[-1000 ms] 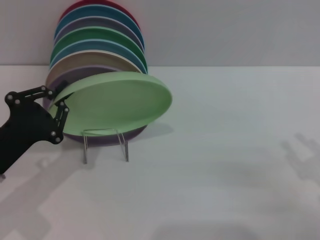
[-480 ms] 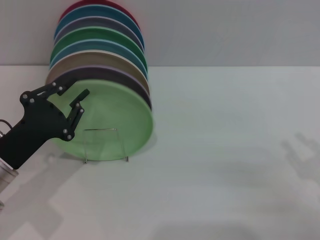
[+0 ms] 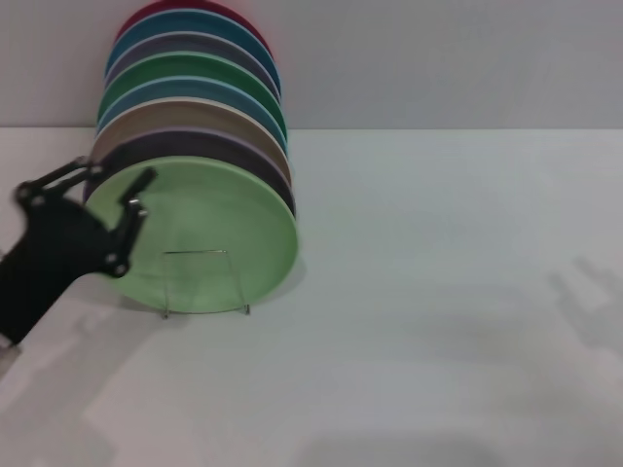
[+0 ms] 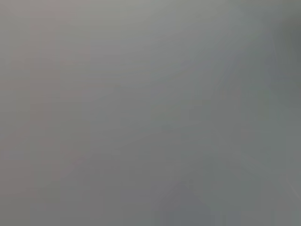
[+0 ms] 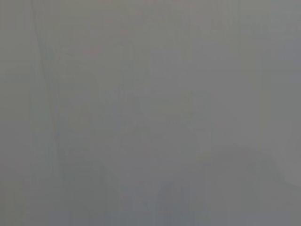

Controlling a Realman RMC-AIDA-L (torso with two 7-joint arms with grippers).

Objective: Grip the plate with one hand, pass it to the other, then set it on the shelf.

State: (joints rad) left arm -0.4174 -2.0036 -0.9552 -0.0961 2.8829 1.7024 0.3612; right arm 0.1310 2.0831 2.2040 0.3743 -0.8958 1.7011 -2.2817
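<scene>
A white table (image 3: 438,321) fills most of the head view. In the upper left of the frame a row of coloured plates (image 3: 195,88) stands on edge, and the pale green plate (image 3: 209,233) stands upright at its front, its lower edge in the wire shelf (image 3: 204,282). At the left edge, the left gripper (image 3: 112,180) hangs with fingers spread, empty, one fingertip overlapping the plate's rim. Both wrist views show only grey blur.

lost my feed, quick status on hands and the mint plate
Left hand open, at the plate's left edge, not gripping. Right hand not in view. Mint plate upright at the front of the stack in the shelf. Nothing in the way.
</scene>
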